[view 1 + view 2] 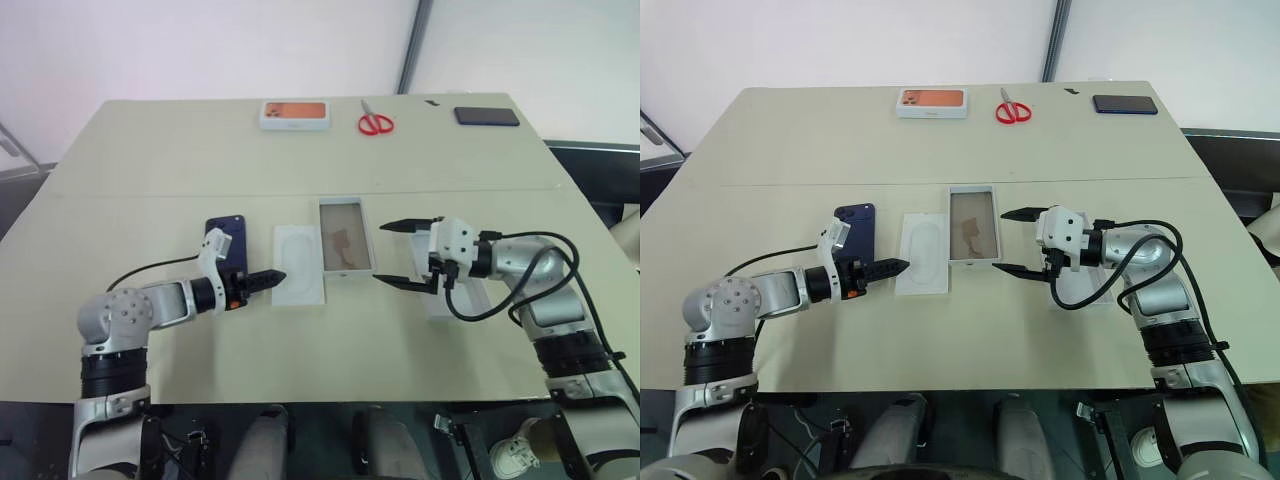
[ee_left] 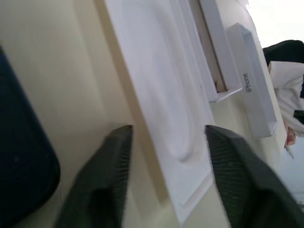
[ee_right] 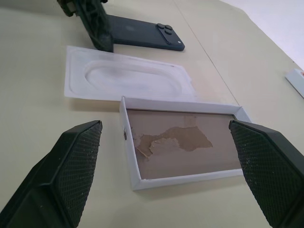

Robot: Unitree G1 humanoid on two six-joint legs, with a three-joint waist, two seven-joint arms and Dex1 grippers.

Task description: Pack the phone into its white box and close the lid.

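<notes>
Beige table (image 1: 150, 160). The phone (image 1: 226, 242), dark navy, lies flat back-up on the table at the robot's left, camera cluster visible in the right wrist view, not held by anything. Just right of it sits the flat white insert (image 1: 299, 265) with an oval recess, and right of that the white box (image 1: 344, 236), open, tan-brown inside with a torn patch, nothing in it. The lid (image 2: 254, 90) lies further right on the table, mostly hidden behind the right arm in the head views; it shows in the left wrist view with "iPhone" lettering on its side wall. Left gripper (image 1: 268, 281) is low over the table at the near end of the insert, between phone and insert, jaws partly spread with a gap, straddling the insert's near corner in its wrist view, pinching nothing. Right gripper (image 1: 397, 256) hovers just right of the white box, jaws spread wide, empty, pointing toward the box. Far edge of the table: a white box picturing an orange phone (image 1: 294, 114), red scissors (image 1: 375, 121), a black phone (image 1: 486, 116).
</notes>
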